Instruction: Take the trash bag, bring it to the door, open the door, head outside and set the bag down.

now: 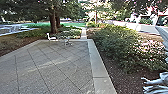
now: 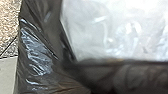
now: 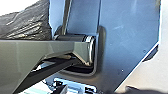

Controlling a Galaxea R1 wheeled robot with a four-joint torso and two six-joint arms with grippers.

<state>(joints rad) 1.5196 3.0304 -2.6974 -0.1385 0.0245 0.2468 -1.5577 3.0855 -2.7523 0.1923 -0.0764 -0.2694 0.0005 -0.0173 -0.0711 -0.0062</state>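
Note:
Dark, glossy, wrinkled plastic of the trash bag [image 2: 37,50] shows very close in the left wrist view, around a bright whitish surface. In the right wrist view, a piece of the dark crumpled bag [image 3: 27,23] shows beyond the robot's own jointed bar. What holds the bag, and whether it touches the ground, I cannot tell. No door is visible to me.
Square-jointed paving [image 1: 50,65] lies ahead with a pale border [image 1: 96,65] along its right side. Farther off are a white chair [image 1: 51,38] and a small table [image 1: 67,41]. Bushes [image 1: 117,45] line the right; a tree trunk [image 1: 53,22] stands behind the chair.

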